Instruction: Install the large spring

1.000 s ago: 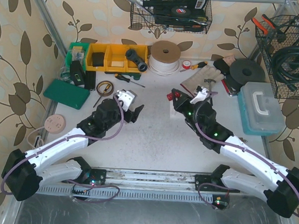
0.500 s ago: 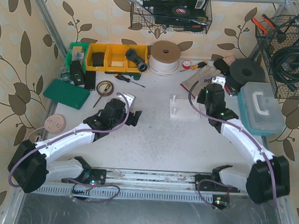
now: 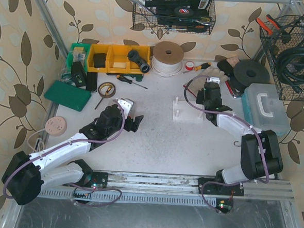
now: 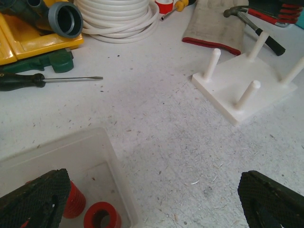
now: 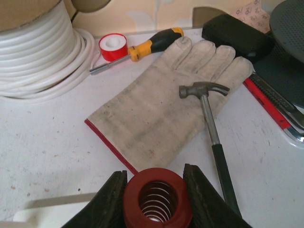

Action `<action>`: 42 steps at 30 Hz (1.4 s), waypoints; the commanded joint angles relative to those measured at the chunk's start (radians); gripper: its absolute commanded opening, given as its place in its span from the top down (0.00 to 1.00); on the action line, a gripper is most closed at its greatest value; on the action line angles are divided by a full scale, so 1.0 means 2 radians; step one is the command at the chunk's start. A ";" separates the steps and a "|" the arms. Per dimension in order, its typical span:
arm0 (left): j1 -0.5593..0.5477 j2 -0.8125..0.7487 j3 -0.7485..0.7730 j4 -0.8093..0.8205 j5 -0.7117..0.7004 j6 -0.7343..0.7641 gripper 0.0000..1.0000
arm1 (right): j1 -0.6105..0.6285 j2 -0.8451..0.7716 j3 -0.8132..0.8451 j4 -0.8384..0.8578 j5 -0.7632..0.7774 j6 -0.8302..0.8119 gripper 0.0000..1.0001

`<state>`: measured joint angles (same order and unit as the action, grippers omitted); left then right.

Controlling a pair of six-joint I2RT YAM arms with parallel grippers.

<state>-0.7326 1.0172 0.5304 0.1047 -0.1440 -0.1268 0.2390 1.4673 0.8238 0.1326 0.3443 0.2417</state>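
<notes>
R tool (image 5: 156, 203): clamped on lg red spring (image 5: 157, 176), far-right worktop (image 5: 42, 142). L tool (image 4: 152, 202): fingers wide apart, over clear bin (image 4: 57, 152).

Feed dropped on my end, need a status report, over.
Left gripper open over spring bin. Right gripper shut on red spring, beside peg base. Pegs bare.

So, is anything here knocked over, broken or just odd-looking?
Nothing really stands out. The white peg board sits flat with its pegs upright, the red spring is held squarely in the right gripper, and nothing looks spilled. The only untidy bit is the hammer lying partly across the work glove at the back.
</notes>
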 commanded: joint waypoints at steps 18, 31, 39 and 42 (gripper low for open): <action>0.000 -0.013 0.002 0.022 0.031 -0.004 0.02 | 0.019 0.080 0.002 0.102 0.048 -0.007 1.00; 0.000 -0.023 0.001 0.016 0.026 -0.003 0.02 | 0.040 0.096 -0.009 0.120 0.079 -0.007 1.00; 0.000 -0.023 0.002 0.016 0.030 -0.003 0.02 | 0.048 0.076 0.000 0.112 0.095 -0.023 1.00; 0.000 -0.026 0.002 0.015 0.030 -0.003 0.02 | 0.051 0.077 0.003 0.107 0.099 -0.028 1.00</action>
<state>-0.7326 0.9924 0.5304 0.1066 -0.1005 -0.1314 0.3305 1.6432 0.8230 0.3443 0.5060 0.2050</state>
